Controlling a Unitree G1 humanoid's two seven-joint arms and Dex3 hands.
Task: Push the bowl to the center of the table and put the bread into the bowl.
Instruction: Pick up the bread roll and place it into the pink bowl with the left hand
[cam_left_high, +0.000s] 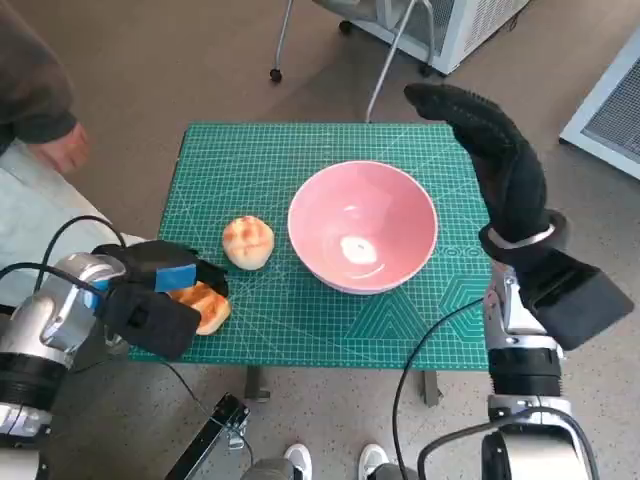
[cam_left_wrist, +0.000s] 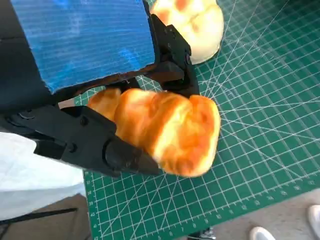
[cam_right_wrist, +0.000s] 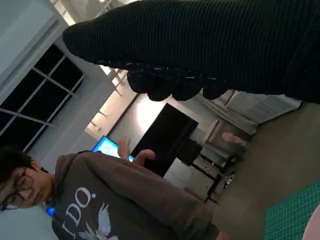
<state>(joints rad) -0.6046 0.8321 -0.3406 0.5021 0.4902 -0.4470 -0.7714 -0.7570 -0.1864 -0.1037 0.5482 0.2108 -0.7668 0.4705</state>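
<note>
A pink bowl (cam_left_high: 362, 227) stands empty near the middle of the green cutting mat (cam_left_high: 300, 150), a little right of centre. A round pale bun (cam_left_high: 248, 242) lies just left of the bowl. At the mat's front left corner my left hand (cam_left_high: 160, 290) grips a golden long bread (cam_left_wrist: 170, 130) between its black fingers (cam_left_wrist: 100, 147); the round bun (cam_left_wrist: 197, 25) lies just beyond it. My right hand (cam_left_high: 495, 150) in the black glove is raised above the table's right edge, beside the bowl, fingers stretched out and holding nothing.
A person (cam_right_wrist: 115, 200) in a grey hooded top stands across from the right hand; a sleeve and hand (cam_left_high: 45, 120) show at the far left. White fabric (cam_left_high: 40, 220) lies left of the table. Chair legs (cam_left_high: 330, 40) and white units stand behind it.
</note>
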